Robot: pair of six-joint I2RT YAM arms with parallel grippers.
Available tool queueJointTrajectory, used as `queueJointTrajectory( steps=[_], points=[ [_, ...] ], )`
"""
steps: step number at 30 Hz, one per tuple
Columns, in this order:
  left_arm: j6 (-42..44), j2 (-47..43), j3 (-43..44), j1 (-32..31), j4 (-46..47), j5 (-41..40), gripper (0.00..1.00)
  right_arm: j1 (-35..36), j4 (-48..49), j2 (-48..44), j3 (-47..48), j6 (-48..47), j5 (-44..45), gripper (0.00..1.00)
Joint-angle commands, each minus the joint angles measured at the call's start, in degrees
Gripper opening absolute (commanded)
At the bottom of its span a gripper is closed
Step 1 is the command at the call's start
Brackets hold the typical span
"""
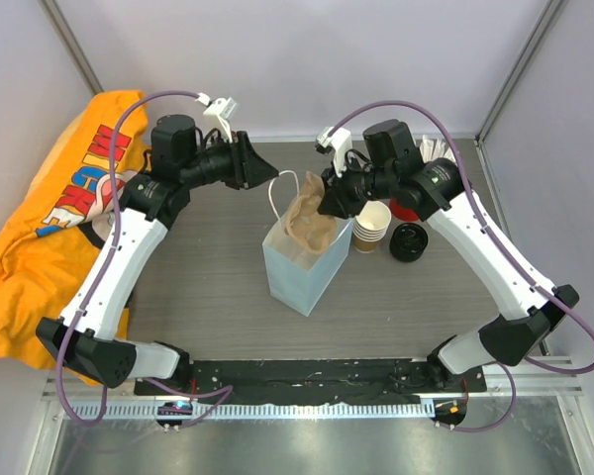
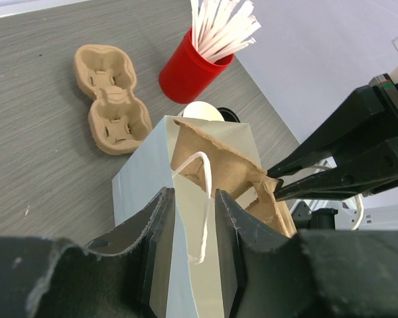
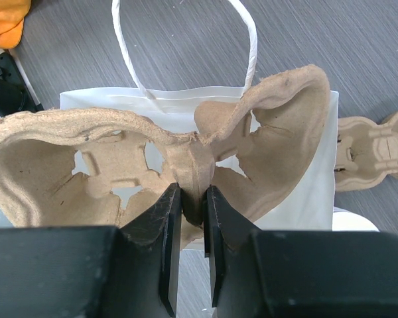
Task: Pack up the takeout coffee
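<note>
The takeout coffee is hidden or out of view. A pale paper bag (image 1: 297,272) stands upright mid-table with its mouth open. My right gripper (image 1: 327,203) is shut on the centre ridge of a brown pulp cup carrier (image 3: 86,165), which is tilted into the bag's mouth (image 3: 305,192). Behind the bag, my left gripper (image 2: 194,195) is open. The bag's white string handle (image 2: 205,179) hangs loose between its fingers without being clamped. From the left wrist view the carrier (image 2: 215,159) sticks up out of the bag (image 2: 142,179).
Right of the bag are a stack of lidless brown cups (image 1: 371,226), black lids (image 1: 409,241) and a red cup of white sticks (image 2: 189,69). A second pulp carrier (image 2: 109,99) lies flat on the table. An orange cloth (image 1: 49,228) covers the left side.
</note>
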Motion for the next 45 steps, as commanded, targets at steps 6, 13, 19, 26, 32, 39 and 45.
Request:
queueJointTrajectory(
  steps=[6, 13, 19, 26, 32, 39, 45],
  points=[
    [0.0, -1.9, -1.5, -0.4, 2.1, 6.5, 0.32, 0.5, 0.4, -0.6, 2.6, -0.8, 0.9, 0.23],
    [1.2, -2.0, -2.9, -0.4, 2.0, 5.1, 0.19, 0.7, 0.3, -0.3, 2.8, -0.9, 1.0, 0.23],
    [1.5, -0.4, -0.4, -1.0, 2.0, 4.7, 0.0, 1.0, 0.2, -0.2, 2.5, -1.4, 2.7, 0.23],
    [4.4, 2.3, 6.5, -4.4, -1.1, 5.6, 0.0, 1.5, -0.4, -0.3, 1.4, -2.3, 4.8, 0.23],
    [4.4, 3.2, 6.3, -6.3, -1.5, 6.3, 0.0, 1.7, -1.7, 0.2, 1.5, -3.0, 5.4, 0.23],
    [3.8, 2.9, 6.0, -6.3, -1.5, 6.3, 0.0, 2.4, 0.3, 0.0, -1.7, -2.6, 6.8, 0.2],
    [4.5, 1.9, 4.8, -6.3, -1.7, 5.6, 0.0, 2.5, 1.4, 0.6, -3.1, -3.9, 7.1, 0.2]
  ],
)
